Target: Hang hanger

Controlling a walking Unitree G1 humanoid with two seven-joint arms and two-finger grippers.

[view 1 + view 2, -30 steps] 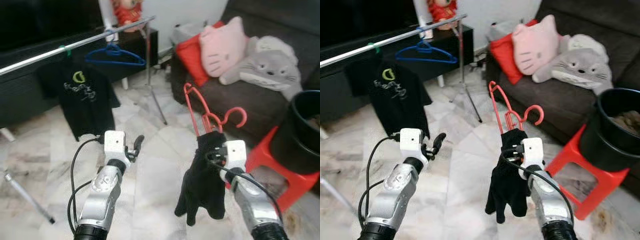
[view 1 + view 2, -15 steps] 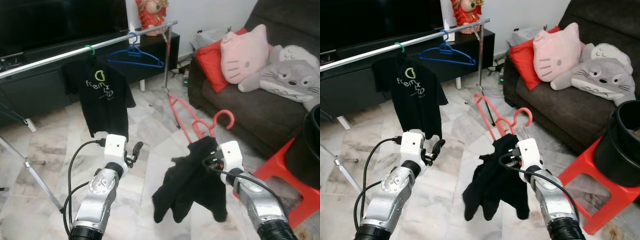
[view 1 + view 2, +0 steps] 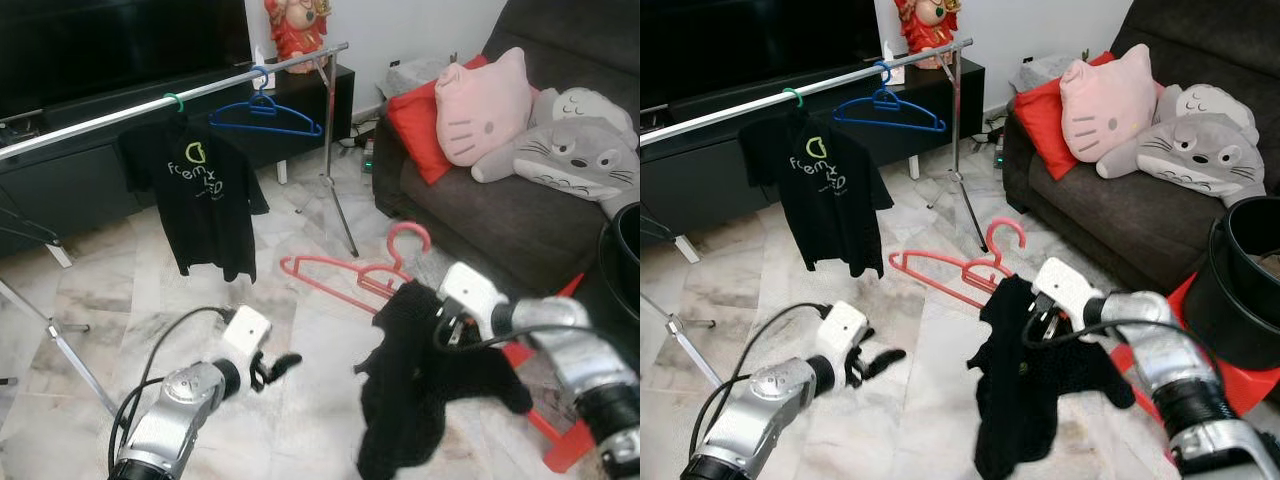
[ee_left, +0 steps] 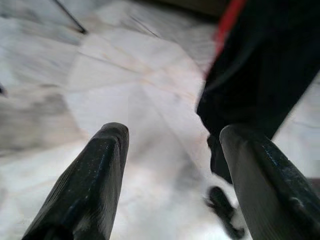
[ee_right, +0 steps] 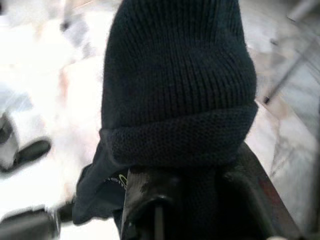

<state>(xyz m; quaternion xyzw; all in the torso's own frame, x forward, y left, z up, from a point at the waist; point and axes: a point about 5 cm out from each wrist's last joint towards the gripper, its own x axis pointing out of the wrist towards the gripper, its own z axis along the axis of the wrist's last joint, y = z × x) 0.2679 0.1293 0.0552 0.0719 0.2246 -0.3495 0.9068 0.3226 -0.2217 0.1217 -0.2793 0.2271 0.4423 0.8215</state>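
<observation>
Item: salmon-red plastic hanger [image 3: 345,272], lying nearly level at centre frame, its hook [image 3: 408,238] turned up toward the sofa; a black knitted garment [image 3: 425,385] was draped on its lower end and hung down at lower centre. Held by the right claw [image 3: 447,322], at lower right; its fingers were buried in the knit, so the grip was judged closed on the garment and hanger, though the fingertips could not be seen.

Left claw [image 3: 277,365]: lower left, over the pale marble floor [image 3: 300,420], two black fingers [image 4: 95,180] parted and empty.

Destination: long silver clothes rail [image 3: 130,110], running across the upper left. It carried a black printed T-shirt [image 3: 200,200] on a green hook and a bare blue hanger [image 3: 265,112].

Surroundings: dark sofa [image 3: 480,215] at upper right with a red cushion [image 3: 418,125], pink cat pillow [image 3: 480,105] and grey plush toy [image 3: 575,155].

Step in hand, as judged: turning the half-loaded hanger, well apart from the rail. The next move called for the left claw to take hold of the garment and work it onto the hanger's bare end.
</observation>
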